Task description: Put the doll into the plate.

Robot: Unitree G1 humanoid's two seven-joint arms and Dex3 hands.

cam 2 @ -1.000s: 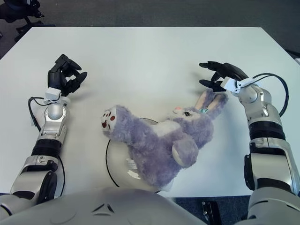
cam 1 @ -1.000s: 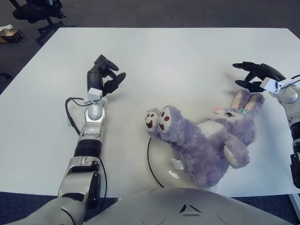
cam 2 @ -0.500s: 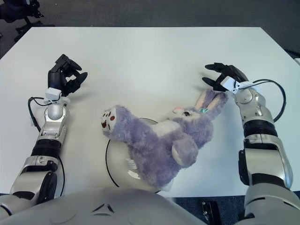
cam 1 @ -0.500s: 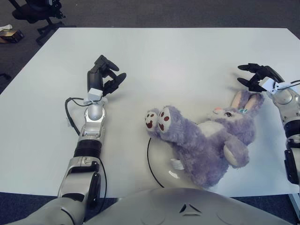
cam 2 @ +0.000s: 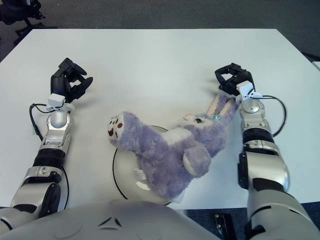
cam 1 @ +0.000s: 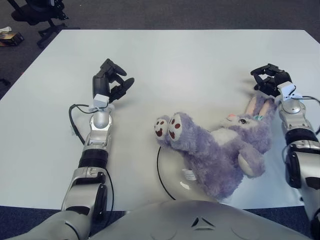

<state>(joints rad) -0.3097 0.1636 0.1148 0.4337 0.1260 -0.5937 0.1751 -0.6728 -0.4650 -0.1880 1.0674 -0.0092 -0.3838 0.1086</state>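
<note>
A purple plush bunny doll point(cam 1: 215, 155) lies on its side, feet point(cam 1: 168, 127) pointing left. Its lower body covers much of the white plate with a black rim point(cam 1: 159, 167); its head and ears point(cam 1: 260, 107) reach past the plate onto the table at right. My right hand point(cam 1: 267, 80) hovers just beyond the ear tips, fingers loosely curled, holding nothing. My left hand point(cam 1: 111, 80) shows over the table far left of the doll, relaxed and empty.
The white table point(cam 1: 190, 60) stretches well beyond the doll; its right edge lies well to the right of my right arm. A black cable point(cam 1: 75, 120) loops beside my left forearm. An office chair point(cam 1: 37, 12) stands on the floor at the back left.
My right hand has swung inward over the ear tips and its spread fingers have curled in. The doll's ears shifted slightly. The left arm has not moved.
</note>
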